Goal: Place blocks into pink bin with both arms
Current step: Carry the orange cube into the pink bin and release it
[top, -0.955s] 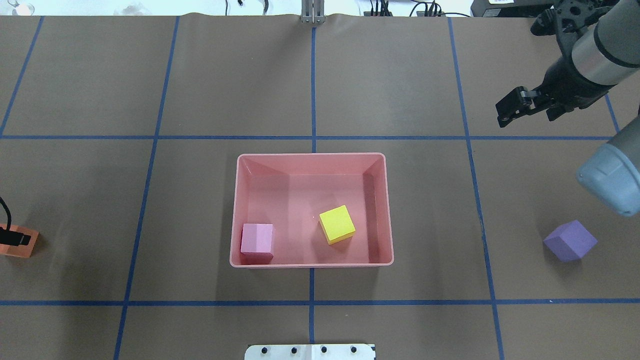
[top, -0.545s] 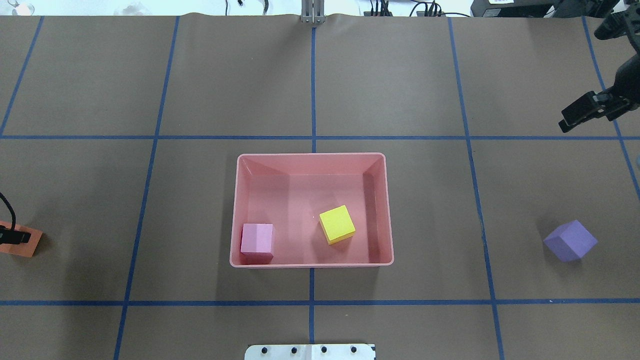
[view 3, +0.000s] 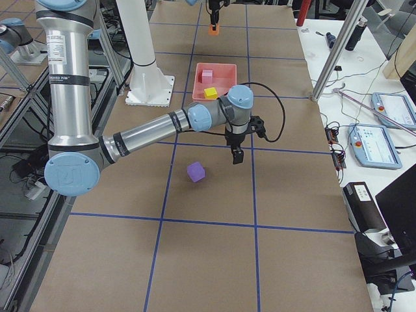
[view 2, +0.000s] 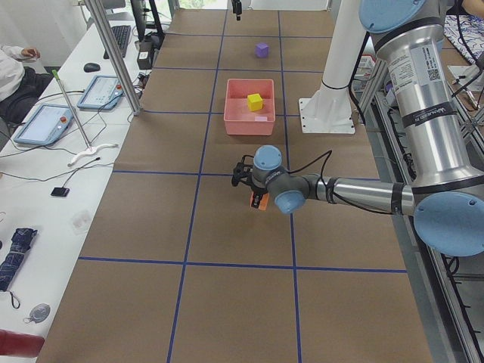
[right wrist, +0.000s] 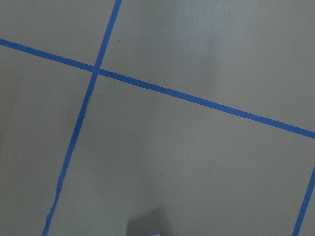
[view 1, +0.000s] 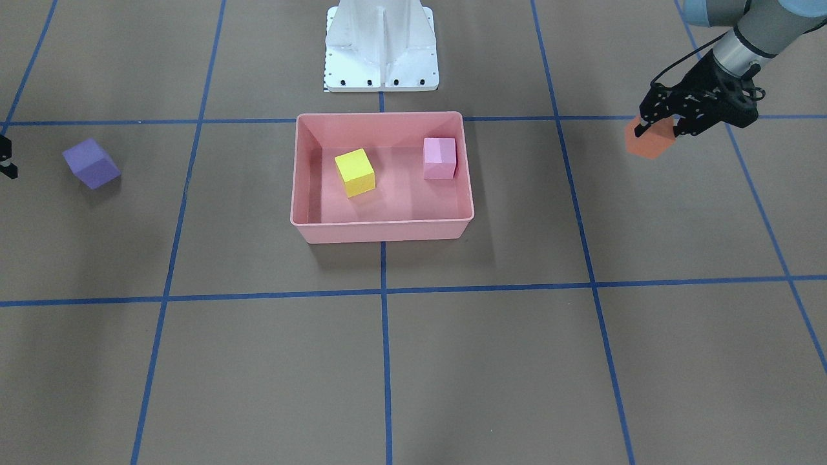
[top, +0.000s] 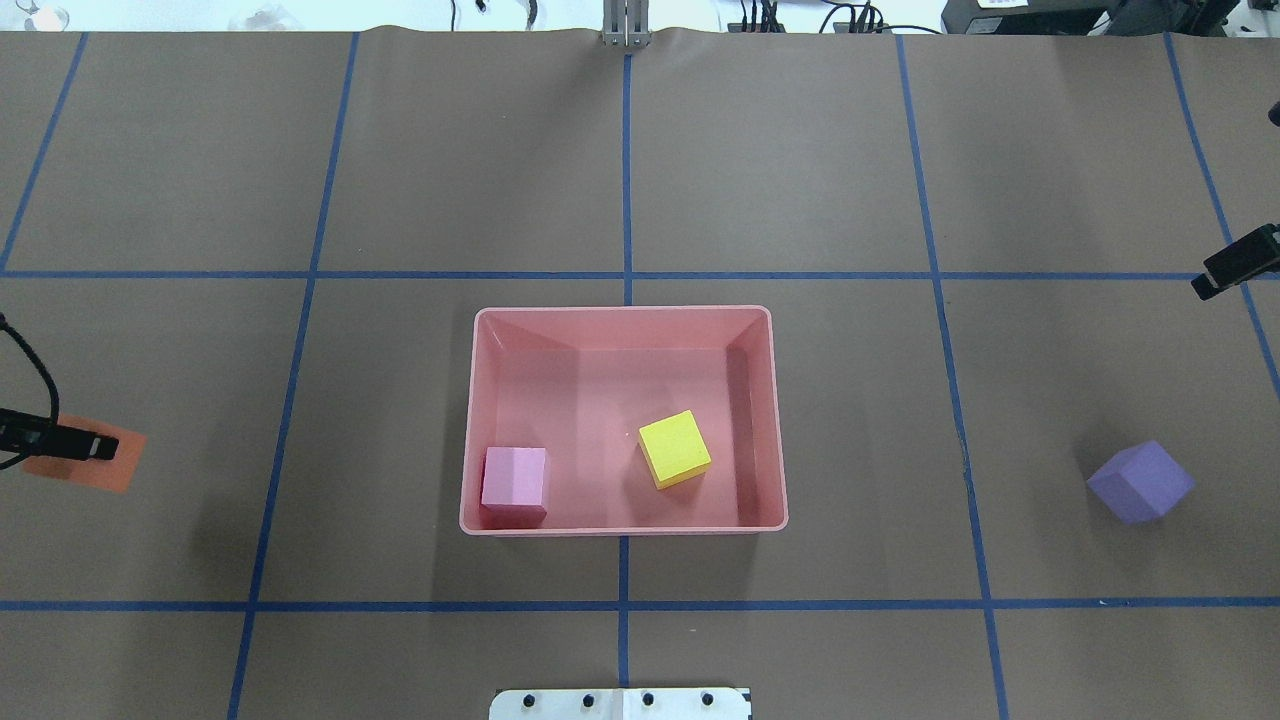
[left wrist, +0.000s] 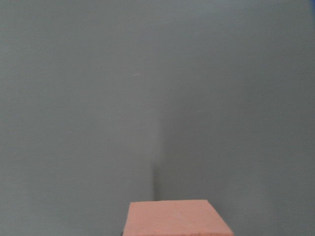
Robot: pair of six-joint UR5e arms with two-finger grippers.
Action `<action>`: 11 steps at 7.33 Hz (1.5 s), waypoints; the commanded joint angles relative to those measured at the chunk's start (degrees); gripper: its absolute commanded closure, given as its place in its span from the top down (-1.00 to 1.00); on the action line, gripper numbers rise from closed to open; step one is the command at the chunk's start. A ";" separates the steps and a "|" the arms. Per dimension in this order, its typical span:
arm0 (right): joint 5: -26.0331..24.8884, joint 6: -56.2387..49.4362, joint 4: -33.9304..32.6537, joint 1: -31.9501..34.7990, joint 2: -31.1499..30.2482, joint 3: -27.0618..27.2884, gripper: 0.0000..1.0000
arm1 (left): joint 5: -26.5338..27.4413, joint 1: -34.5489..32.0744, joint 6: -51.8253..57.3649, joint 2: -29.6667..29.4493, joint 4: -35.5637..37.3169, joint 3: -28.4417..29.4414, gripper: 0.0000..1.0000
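The pink bin sits mid-table and holds the yellow block and the light pink block. My left gripper is shut on the orange block, well off to the bin's left. The purple block lies alone on the paper to the bin's right. My right gripper is beyond the purple block; one of its fingers shows at the overhead view's edge, the gripper open and empty.
The white pedestal base stands behind the bin on the robot's side. Blue tape lines grid the brown paper. An operators' bench with tablets, a metal post and a person's sleeve runs along the far side.
My left gripper has carried the orange block rightward, toward the bin. The right arm has swung right and nearer the robot, almost out of the overhead view.
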 commanded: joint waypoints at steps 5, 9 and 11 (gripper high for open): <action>0.14 16.95 15.04 -2.36 -3.39 -1.52 0.99 | 10.94 14.77 -25.79 -41.29 31.27 -1.92 -0.50; -3.79 17.59 24.50 -9.02 -7.23 -1.26 0.99 | 19.72 20.72 -27.82 -49.88 36.80 4.32 1.00; -5.83 20.12 36.73 -13.25 -15.57 -1.17 0.99 | 19.72 20.73 -27.73 -49.62 36.80 4.23 1.00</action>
